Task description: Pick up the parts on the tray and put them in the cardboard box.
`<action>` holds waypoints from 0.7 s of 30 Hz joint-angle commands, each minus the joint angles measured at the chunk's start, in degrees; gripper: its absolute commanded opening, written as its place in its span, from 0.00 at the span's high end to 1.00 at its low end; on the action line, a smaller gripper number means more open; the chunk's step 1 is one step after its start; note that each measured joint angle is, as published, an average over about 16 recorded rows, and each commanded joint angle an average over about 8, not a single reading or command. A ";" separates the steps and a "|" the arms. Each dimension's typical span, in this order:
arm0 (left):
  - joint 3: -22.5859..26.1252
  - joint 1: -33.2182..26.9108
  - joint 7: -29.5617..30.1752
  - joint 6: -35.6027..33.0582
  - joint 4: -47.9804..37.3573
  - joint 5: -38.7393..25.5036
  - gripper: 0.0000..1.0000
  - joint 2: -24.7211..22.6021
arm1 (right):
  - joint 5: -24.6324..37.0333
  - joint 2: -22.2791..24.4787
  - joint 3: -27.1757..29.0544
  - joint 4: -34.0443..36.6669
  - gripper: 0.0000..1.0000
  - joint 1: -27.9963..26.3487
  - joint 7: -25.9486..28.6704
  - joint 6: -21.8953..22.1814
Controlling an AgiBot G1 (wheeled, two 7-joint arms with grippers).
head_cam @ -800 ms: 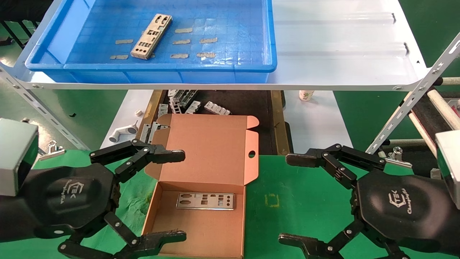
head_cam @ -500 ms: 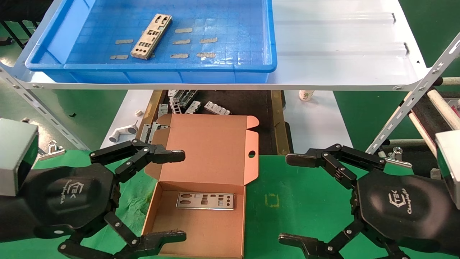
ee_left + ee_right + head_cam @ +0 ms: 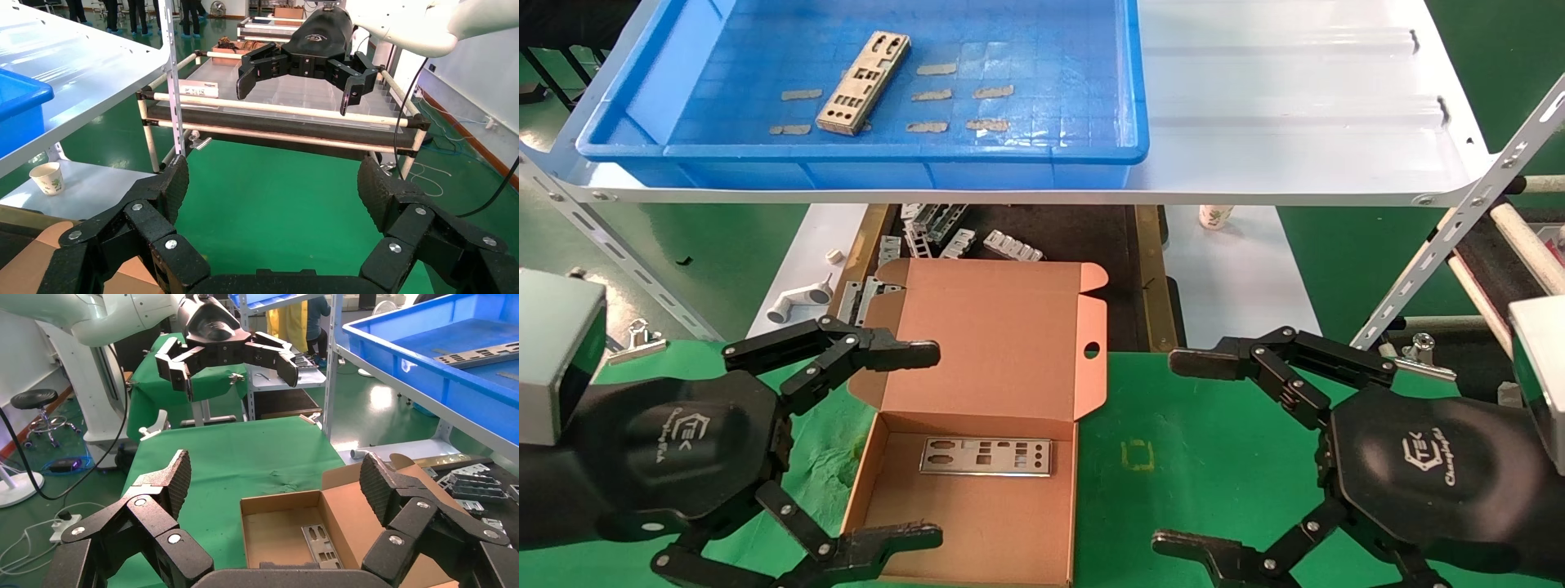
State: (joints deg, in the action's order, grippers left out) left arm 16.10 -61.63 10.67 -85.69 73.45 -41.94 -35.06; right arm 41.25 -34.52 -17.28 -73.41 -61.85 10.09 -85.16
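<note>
One silver punched plate [image 3: 863, 82] lies in the blue tray [image 3: 862, 151] on the upper shelf. Below, the cardboard box [image 3: 977, 498] stands open on the green cloth, its lid [image 3: 1001, 343] folded back, and another plate [image 3: 986, 456] lies flat on its floor, also seen in the right wrist view as the plate [image 3: 320, 539]. My left gripper [image 3: 928, 445] hangs open at the box's left edge with nothing in it. On the other side of the box, over bare green cloth, my right gripper [image 3: 1185, 453] is open and empty too.
Ribbed grey brackets [image 3: 944, 237] lie on the dark surface behind the box, with a white pipe fitting [image 3: 797, 304] to their left. A paper cup [image 3: 1214, 216] stands under the white shelf [image 3: 1295, 106]. Metal rack struts [image 3: 1459, 220] slant down at the right.
</note>
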 commanded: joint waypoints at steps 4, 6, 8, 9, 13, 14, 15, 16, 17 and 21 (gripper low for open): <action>-0.01 0.00 0.00 0.01 0.00 0.00 0.00 0.00 | 0.00 0.00 0.00 0.00 0.62 0.00 0.00 0.00; -0.02 -0.02 -0.01 0.05 -0.02 0.00 0.00 -0.02 | 0.00 0.00 0.00 0.00 0.87 0.00 0.00 0.00; -0.05 -0.11 -0.04 0.33 -0.19 -0.03 0.00 -0.18 | 0.00 0.00 0.00 0.01 0.99 0.00 0.00 0.00; -0.06 -0.19 -0.05 0.57 -0.33 -0.08 0.00 -0.32 | 0.00 0.00 0.00 0.01 1.00 -0.01 -0.01 0.00; -0.09 -1.28 -0.18 2.85 -1.65 -0.94 0.00 -1.50 | 0.00 0.00 -0.02 0.03 1.00 -0.02 -0.02 -0.01; -0.09 -1.77 -0.25 3.78 -2.17 -1.36 0.00 -1.96 | -0.01 0.00 -0.02 0.03 1.00 -0.02 -0.02 -0.01; -0.07 -2.36 -0.36 4.77 -2.74 -1.90 0.00 -2.43 | -0.01 0.00 -0.02 0.04 1.00 -0.02 -0.02 -0.01; -0.03 -3.06 -0.52 5.89 -3.39 -2.57 0.00 -2.97 | -0.01 0.00 -0.03 0.04 1.00 -0.02 -0.02 -0.02; 0.01 -3.86 -0.70 7.10 -4.11 -3.30 0.00 -3.54 | -0.01 0.00 -0.03 0.04 1.00 -0.03 -0.02 -0.02; 0.30 -7.81 -2.15 12.19 -7.71 -6.89 0.00 -6.16 | -0.02 0.00 -0.04 0.05 1.00 -0.03 -0.03 -0.02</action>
State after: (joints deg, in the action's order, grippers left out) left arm 16.55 -69.83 8.25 -73.81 65.04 -48.93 -41.40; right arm 41.23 -34.52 -17.32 -73.37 -61.89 10.06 -85.17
